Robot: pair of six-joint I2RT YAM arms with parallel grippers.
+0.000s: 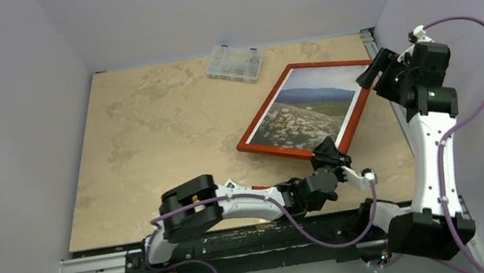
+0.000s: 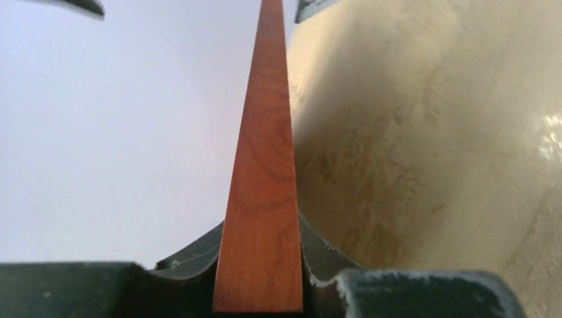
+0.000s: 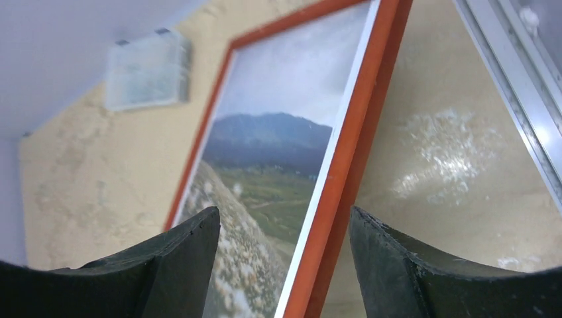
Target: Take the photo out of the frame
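Steadying step: photo (image 1: 304, 108) still in the frame (image 1: 285, 150), at the desk's (image 1: 152, 143) three o'clock. Left hand (image 1: 326, 154) pinches its six o'clock corner; right hand (image 3: 285, 222) wide astride its edge, likely needs closing next

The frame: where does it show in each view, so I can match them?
Top external: the frame sits right of centre.
Left wrist: edge-on up the middle, clamped in the left tool.
Right wrist: one rail runs diagonally through the open right tool.
Shared landmark: the tan table.

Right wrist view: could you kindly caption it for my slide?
Open right gripper straddles one side of the frame, photo inside.
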